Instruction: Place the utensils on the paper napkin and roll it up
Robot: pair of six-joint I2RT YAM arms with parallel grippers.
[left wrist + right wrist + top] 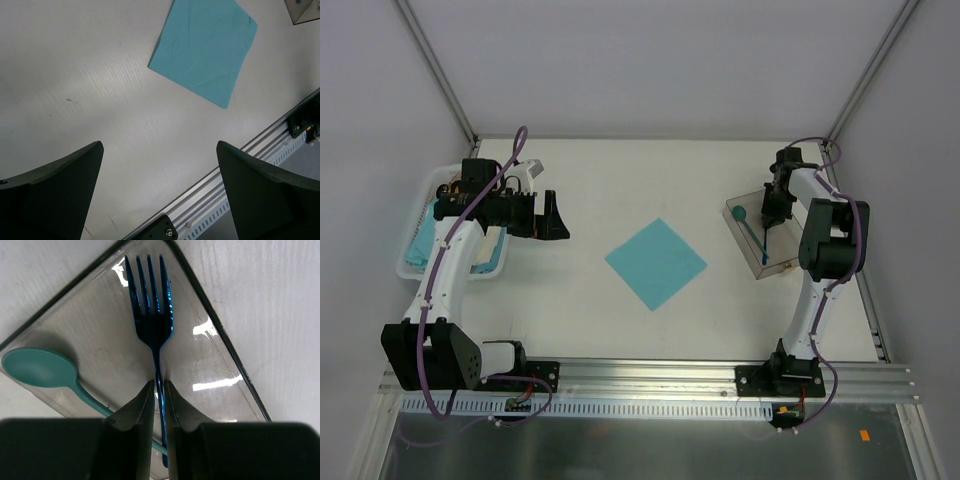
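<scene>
Blue fork (pixel 152 330) handle pinched by right gripper (pixel 159 386) inside clear tray (pixel 220 357). Left gripper (pixel 159 146), well left of tray, wide open, empty.

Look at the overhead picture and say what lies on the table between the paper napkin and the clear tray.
Nothing: in the top view the table between the paper napkin and the clear tray is bare white surface.

Napkin: the paper napkin (pixel 656 263) lay flat on the table (pixel 580 190), mid-table.
Tray: the tray (pixel 778 250) sat at the napkin's 3 o'clock.
Cutlery: the fork (pixel 152 325) and spoon (pixel 37 369) lay in the tray.
Basket: the basket (pixel 408 262) stood at the napkin's 9 o'clock.
</scene>
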